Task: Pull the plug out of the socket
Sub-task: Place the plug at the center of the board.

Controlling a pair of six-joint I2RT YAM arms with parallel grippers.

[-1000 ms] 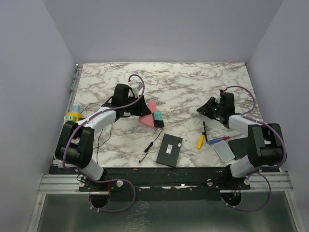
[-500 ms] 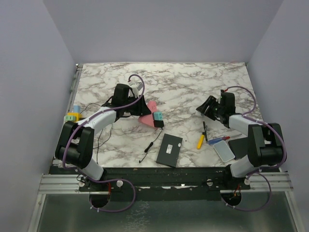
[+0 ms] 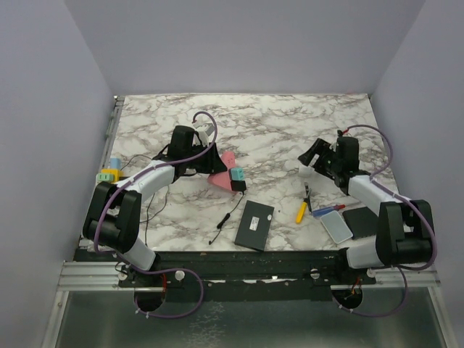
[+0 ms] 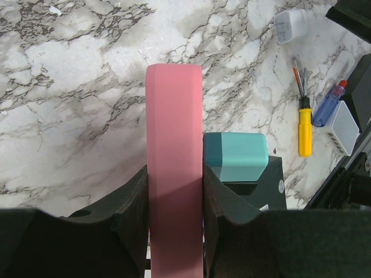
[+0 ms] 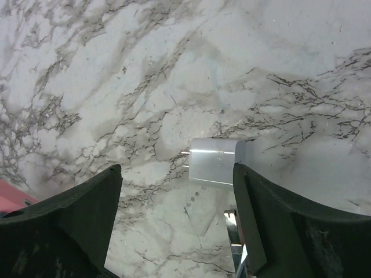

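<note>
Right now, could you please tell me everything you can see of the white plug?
The white plug is a small rounded block, plastic by its look, with two thin metal prongs at one end. It lies on its side on the marble table, out of any socket. The right gripper hangs over it with jaws open, neither finger touching it.

Pink socket [image 4: 174,145] between black fingers [image 4: 130,202], teal block [image 4: 235,156] alongside.

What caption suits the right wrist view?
Open right gripper over a white plug lying free on the marble table.
</note>
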